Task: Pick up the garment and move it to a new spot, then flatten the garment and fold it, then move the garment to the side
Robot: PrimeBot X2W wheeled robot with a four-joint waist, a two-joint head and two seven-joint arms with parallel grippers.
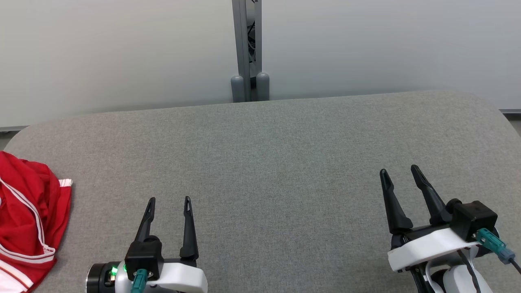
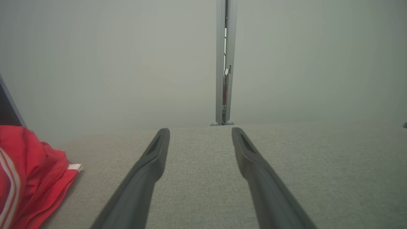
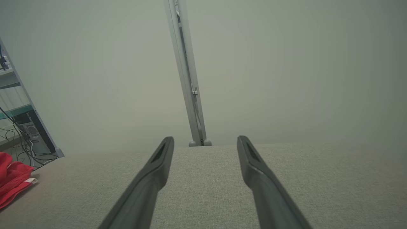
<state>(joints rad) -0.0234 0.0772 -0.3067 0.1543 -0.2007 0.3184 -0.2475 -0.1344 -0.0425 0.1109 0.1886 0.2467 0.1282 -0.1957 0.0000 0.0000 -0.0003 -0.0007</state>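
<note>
2 grippers, 1 garment, 1 table. Left gripper [image 1: 169,199]: fingers spread apart, holding nothing, well above the grey table [image 1: 268,154] on its near side. Right gripper [image 1: 399,169]: likewise parted and empty, well to the right. Red garment [image 1: 28,215], white-striped: crumpled heap at the table's left edge, apart from both grippers.

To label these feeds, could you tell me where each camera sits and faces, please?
Head view: on the head, facing down at the grey table; left tool and right tool show, open.
Left wrist view: on the left wrist, along its own fingers toward the partition post.
Right wrist view: on the right wrist, along its fingers likewise.
Shared: all three show the red garment at the table's left.
</note>
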